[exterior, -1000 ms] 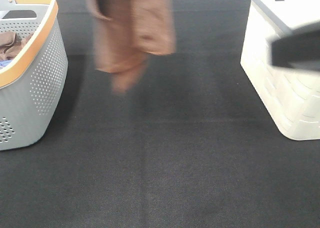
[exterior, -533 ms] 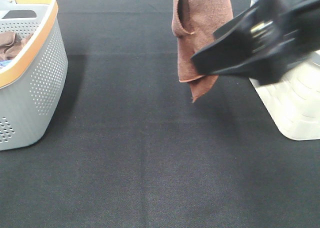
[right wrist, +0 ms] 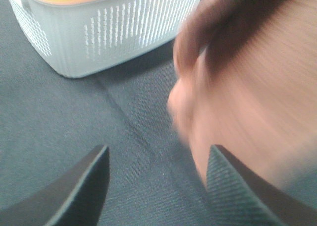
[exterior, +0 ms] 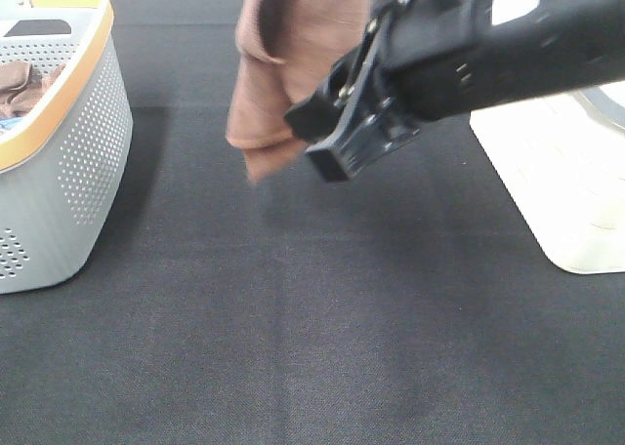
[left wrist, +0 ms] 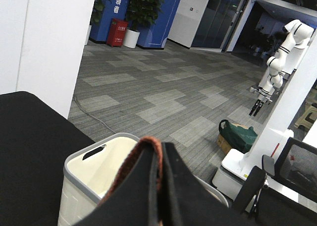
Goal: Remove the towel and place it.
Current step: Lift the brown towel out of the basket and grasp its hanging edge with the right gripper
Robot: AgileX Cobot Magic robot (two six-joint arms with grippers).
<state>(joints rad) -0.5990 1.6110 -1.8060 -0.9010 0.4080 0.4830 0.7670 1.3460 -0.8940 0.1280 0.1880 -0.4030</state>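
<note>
High view: the towel (exterior: pixel 278 64) hangs in the air, clear of the basket (exterior: pixel 68 142) and above the mat (exterior: pixel 312 328). My right gripper (exterior: pixel 324 141) reaches across at its lower part; I cannot tell if they touch.

Left wrist: my left gripper (left wrist: pixel 159 154) is clamped tight on a towel fold, with the bin (left wrist: pixel 84 171) below.

Right wrist: my right jaws stand wide apart and empty, the blurred towel close by one finger (right wrist: pixel 225 184).

Judgement: removal looks done; placing is all that's left.
</note>
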